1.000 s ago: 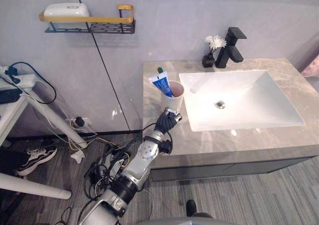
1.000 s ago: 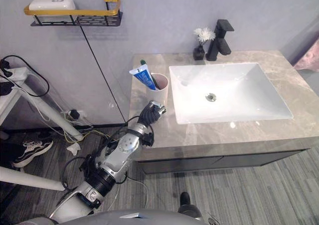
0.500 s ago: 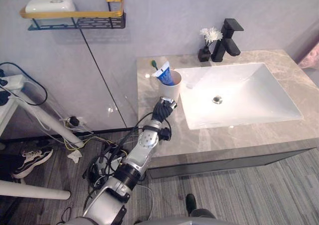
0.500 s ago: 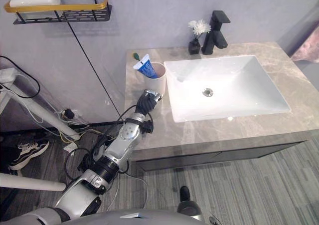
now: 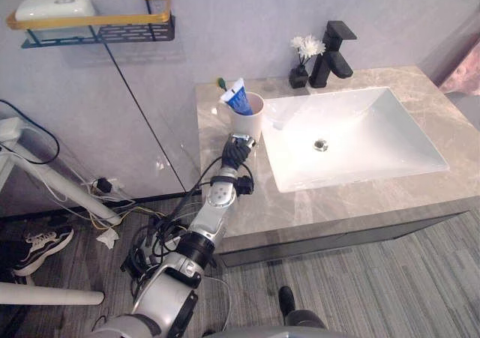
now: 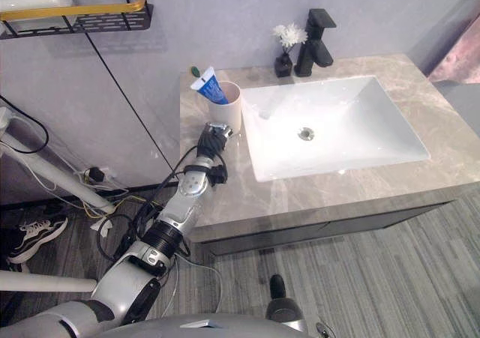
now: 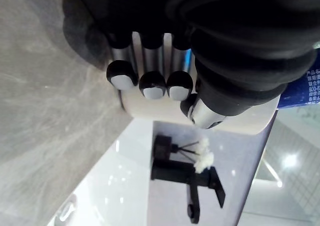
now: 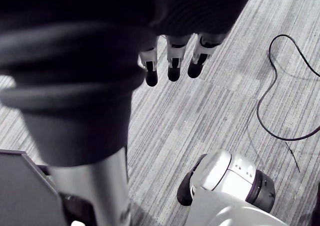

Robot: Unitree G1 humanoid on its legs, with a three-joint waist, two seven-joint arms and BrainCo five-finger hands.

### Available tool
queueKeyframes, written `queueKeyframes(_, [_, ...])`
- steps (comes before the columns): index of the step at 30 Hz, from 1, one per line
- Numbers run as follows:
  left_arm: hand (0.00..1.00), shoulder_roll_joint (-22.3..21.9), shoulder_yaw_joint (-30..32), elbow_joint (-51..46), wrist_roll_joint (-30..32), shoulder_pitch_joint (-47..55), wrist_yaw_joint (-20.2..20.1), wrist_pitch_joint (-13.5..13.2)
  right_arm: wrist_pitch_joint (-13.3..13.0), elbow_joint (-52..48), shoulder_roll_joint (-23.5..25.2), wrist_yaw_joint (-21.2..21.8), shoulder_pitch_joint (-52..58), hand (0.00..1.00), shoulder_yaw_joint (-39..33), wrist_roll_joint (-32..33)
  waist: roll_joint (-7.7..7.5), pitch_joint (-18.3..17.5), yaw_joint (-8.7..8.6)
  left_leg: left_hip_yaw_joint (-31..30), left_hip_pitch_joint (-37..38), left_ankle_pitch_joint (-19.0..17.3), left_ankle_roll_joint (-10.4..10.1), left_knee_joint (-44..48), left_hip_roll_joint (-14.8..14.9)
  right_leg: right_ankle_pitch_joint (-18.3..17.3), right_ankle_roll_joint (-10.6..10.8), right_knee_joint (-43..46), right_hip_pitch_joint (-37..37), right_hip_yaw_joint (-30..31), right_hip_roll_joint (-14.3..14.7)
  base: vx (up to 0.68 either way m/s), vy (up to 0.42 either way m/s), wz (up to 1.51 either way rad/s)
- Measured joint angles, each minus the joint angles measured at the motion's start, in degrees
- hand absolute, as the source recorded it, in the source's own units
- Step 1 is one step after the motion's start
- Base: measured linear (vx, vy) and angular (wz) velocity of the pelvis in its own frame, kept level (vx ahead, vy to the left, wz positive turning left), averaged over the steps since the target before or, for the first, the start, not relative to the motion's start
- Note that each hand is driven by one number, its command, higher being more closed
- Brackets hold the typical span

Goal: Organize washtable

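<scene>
A white cup [image 5: 248, 118] stands on the marble countertop [image 5: 352, 200], left of the sink's back corner. It holds a blue-and-white toothpaste tube [image 5: 238, 98] and a green toothbrush [image 5: 222, 84]. My left hand [image 5: 236, 153] is at the cup's near side, low against its base. In the left wrist view its curled fingers [image 7: 152, 83] and thumb [image 7: 201, 111] lie against the cup [image 7: 235, 121]. My right hand [image 8: 172, 60] hangs over the floor with straight fingers and holds nothing.
The white sink [image 5: 390, 139] takes up the middle of the counter. A black faucet [image 5: 333, 50] and a small vase of white flowers [image 5: 301, 62] stand behind it. A wall shelf [image 5: 97, 28] carries a white box [image 5: 55, 7]. A shoe [image 5: 41, 245] lies on the floor.
The camera has shifted. Relative to the sink's corner, the cup has moved back toward the wall, with my left hand staying at its base.
</scene>
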Motion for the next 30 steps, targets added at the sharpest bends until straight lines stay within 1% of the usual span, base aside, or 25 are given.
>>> queueKeyframes(1, [1.0,-0.12,1.48,0.55,-0.42,-0.7,0.26,0.06,-0.01,-0.02,0.02,0.0,0.0,0.0,-0.03,0.0,0.01,0.01,-0.11,0.27,0.06,-0.04,-0.07,-0.02,0.08,0.0,0.0,0.0,-0.08,0.17,0.1,0.02,-0.002,-0.07])
queueKeyframes(3, [1.0,-0.02,1.86,1.92,-0.51,-2.04,0.78,0.13,0.0,-0.01,0.03,0.0,0.0,0.0,-0.13,0.0,0.05,0.03,-0.29,0.36,0.05,-0.05,-0.08,-0.05,0.09,0.01,-0.01,0.0,-0.17,0.27,0.14,0.02,0.0,-0.05])
queueKeyframes(5, [1.0,-0.18,3.83,2.32,-0.52,-2.41,1.27,0.14,0.0,-0.01,0.11,0.01,0.0,0.0,-0.37,0.0,0.06,0.04,-0.78,0.49,0.12,-0.08,-0.13,-0.04,0.08,0.02,-0.02,0.01,-0.19,0.36,0.15,0.01,0.002,-0.02])
queueKeyframes(9, [1.0,0.04,6.34,2.41,-0.82,-2.61,2.39,0.22,0.02,0.03,0.49,0.02,0.01,0.0,-1.52,0.0,0.17,0.12,-1.22,0.67,0.16,-0.16,-0.2,-0.02,0.08,0.07,-0.07,0.0,-0.24,0.48,0.17,0.0,0.0,-0.01])
queueKeyframes(14, [1.0,0.27,10.5,2.68,-2.16,-3.97,3.58,0.44,0.0,-0.01,0.47,0.04,0.01,0.0,-1.62,0.01,0.82,0.89,-1.22,1.23,0.28,-0.32,-0.14,0.13,0.08,0.21,-0.2,0.0,-0.37,0.95,0.27,-0.01,0.0,-0.05])
queueKeyframes(20, [1.0,0.39,12.5,2.73,-2.62,-4.13,4.14,0.45,0.0,-0.06,0.48,0.1,0.0,0.0,-1.65,0.01,0.95,0.98,-1.28,1.81,0.55,-0.73,-0.14,0.3,0.05,0.23,-0.23,0.0,-0.44,1.51,0.35,0.01,0.006,-0.06])
queueKeyframes(27, [1.0,0.59,12.91,2.65,-2.57,-4.06,4.05,0.46,0.0,-0.06,0.49,0.37,0.01,0.0,-1.88,0.01,1.01,1.01,-1.06,1.63,0.87,-0.86,-0.17,0.43,-0.02,0.24,-0.25,0.02,-0.05,1.28,0.27,0.0,0.001,0.01])
queueKeyframes(30, [1.0,0.82,12.87,1.33,-2.56,-2.7,3.8,0.52,0.0,-0.06,0.46,0.61,0.02,0.0,-1.91,0.01,1.07,1.05,-0.81,0.67,0.94,-0.86,-0.16,0.78,-0.03,0.24,-0.26,0.04,0.45,0.51,0.16,0.0,-0.004,0.07])
